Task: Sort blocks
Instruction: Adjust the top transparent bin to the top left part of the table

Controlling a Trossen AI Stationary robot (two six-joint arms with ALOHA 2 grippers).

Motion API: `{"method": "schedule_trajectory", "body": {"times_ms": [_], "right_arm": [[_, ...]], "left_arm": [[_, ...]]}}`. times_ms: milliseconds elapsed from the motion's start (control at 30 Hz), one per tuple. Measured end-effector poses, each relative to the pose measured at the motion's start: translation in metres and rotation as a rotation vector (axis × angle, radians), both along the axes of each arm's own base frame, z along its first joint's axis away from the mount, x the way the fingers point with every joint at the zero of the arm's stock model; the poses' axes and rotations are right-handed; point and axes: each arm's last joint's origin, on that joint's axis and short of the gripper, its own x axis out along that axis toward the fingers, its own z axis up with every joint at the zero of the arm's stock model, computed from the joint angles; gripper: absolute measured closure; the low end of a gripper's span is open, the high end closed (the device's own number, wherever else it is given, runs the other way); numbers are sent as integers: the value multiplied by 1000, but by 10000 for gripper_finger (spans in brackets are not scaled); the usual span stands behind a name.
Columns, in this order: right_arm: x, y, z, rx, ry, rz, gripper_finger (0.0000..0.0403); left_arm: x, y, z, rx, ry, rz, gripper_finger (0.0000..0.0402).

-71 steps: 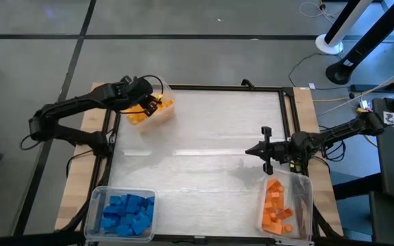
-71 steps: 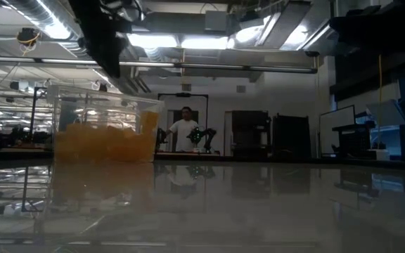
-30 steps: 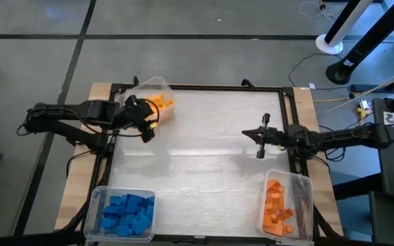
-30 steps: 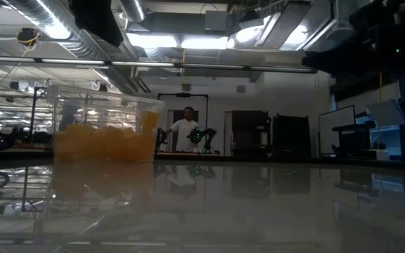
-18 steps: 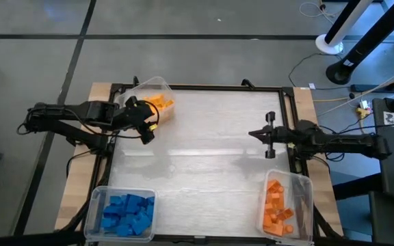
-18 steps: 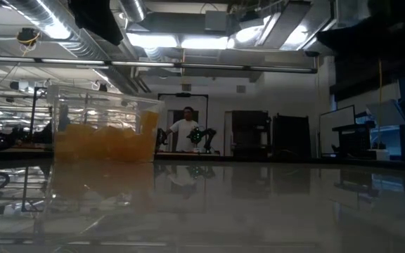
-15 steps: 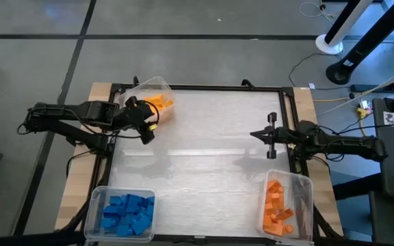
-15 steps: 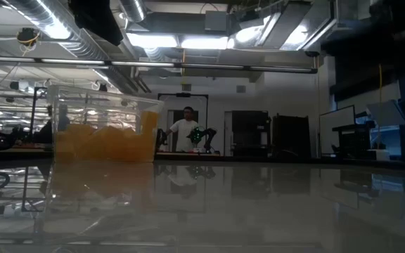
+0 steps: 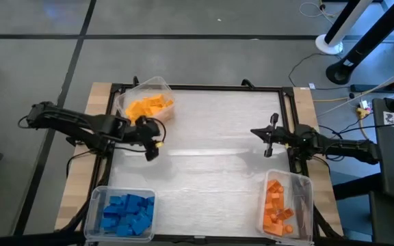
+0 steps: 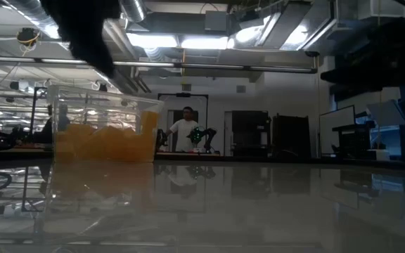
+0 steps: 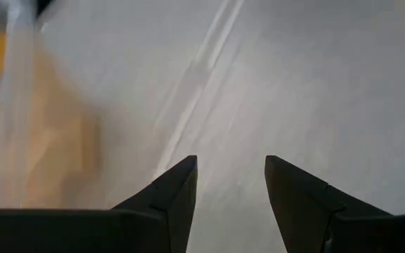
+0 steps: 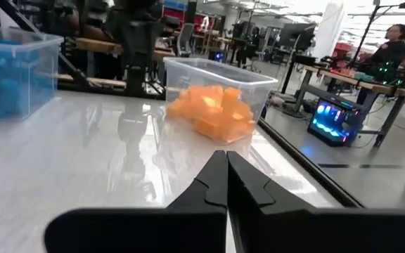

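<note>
White tabletop (image 9: 211,150) fills the frame, bare at its middle. Left gripper (image 9: 153,142) hangs with fingers parted and empty, just beside the bin of yellow blocks (image 9: 149,107) at the table's far left corner. Right gripper (image 9: 268,137) is clenched on nothing near the table's right edge, close to the bin of orange blocks (image 9: 277,207). Blue blocks (image 9: 127,213) fill the bin at the table's near left corner.

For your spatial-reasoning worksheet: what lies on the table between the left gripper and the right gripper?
Nothing: in the high view only bare white tabletop stretches between the open left gripper and the shut right gripper.
</note>
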Motion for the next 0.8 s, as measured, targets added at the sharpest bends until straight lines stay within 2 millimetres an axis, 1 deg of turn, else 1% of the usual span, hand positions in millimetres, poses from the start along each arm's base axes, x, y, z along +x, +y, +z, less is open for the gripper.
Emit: {"method": "schedule_trajectory", "body": {"times_ms": [133,233,333,467,667,800], "right_arm": [[0,0,-1,-1,13,12,402],[0,0,-6,3,59,-2,402],[0,-1,-9,7,84,-23,402],[0,-1,-9,7,86,-21,402],[0,-1,-9,7,89,-21,402],[0,-1,-10,8,90,-21,402]], "left_arm": [[-7,8,-16,-5,90,69,245],[-15,16,-28,11,179,117,245],[-22,26,-40,66,247,189,245],[-29,41,-50,143,304,285,245],[-34,63,-50,250,347,388,245],[-36,77,-49,276,346,475,245]]}}
